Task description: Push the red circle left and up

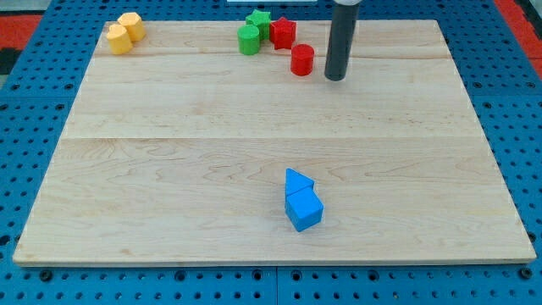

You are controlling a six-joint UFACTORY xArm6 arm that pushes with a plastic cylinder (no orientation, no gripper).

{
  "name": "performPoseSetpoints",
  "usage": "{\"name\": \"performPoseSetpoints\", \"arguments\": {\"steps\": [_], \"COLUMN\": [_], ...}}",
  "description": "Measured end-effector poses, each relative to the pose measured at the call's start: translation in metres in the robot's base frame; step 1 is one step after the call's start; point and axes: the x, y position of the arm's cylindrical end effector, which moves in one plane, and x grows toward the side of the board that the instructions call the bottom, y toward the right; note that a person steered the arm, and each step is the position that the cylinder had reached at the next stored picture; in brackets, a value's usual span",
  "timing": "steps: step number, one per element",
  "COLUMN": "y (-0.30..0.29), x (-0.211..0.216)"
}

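Wooden board (169, 169) on blue pegboard (25, 102). No pincer on this arm, only a dark rod; my tip (335, 78) rests far side, just right of the red circle (302, 60), a small gap between. Near centre: two blue blocks (301, 201) touching. Far middle: red block (283, 33), green cylinder (249, 39), green block (258, 19) clustered. Far left: two yellow blocks (124, 32) touching.

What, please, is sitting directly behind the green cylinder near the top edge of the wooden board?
Behind the green cylinder sits a green star-shaped block, touching it, partly covered by it. A red block is beside them. My tip stands apart, right of the red circle.
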Motion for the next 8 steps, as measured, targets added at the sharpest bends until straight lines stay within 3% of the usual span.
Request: {"name": "performPoseSetpoints", "arguments": {"steps": [2, 3, 4, 5, 7, 8], "y": [-0.015, -0.013, 0.029, 0.013, -0.036, -0.024], "x": [-0.059, -0.051, -0.020, -0.015, -0.049, -0.023]}}
